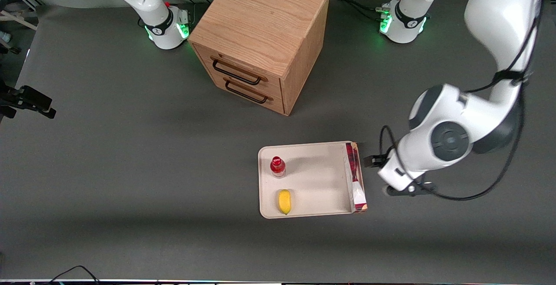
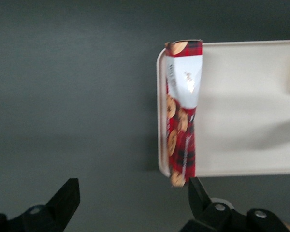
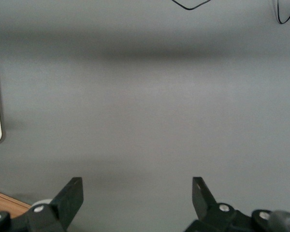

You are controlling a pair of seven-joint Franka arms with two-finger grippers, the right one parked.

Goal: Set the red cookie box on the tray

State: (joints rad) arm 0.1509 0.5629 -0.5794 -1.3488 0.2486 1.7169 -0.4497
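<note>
- On the edge of the tray (image 1: 312,180) that faces the working arm, the red cookie box (image 1: 355,177) lies along the rim on its long side, running nearly the whole short side of the tray.
- Beside that edge, out over the bare counter (image 1: 130,167), the pincer (image 1: 377,175) hangs with its fingers (image 2: 66,199) spread wide and nothing between them.
- My judgement: the placing looks done, with only the arm's retreat left.
- Whether the box sits fully inside the rim or rides partly upon it cannot be told; one end seems to reach slightly past the tray's corner.
- A red-capped bottle (image 1: 277,166) and a yellow fruit-like thing (image 1: 284,201) also rest on the tray, both cut off in the left wrist view.
</note>
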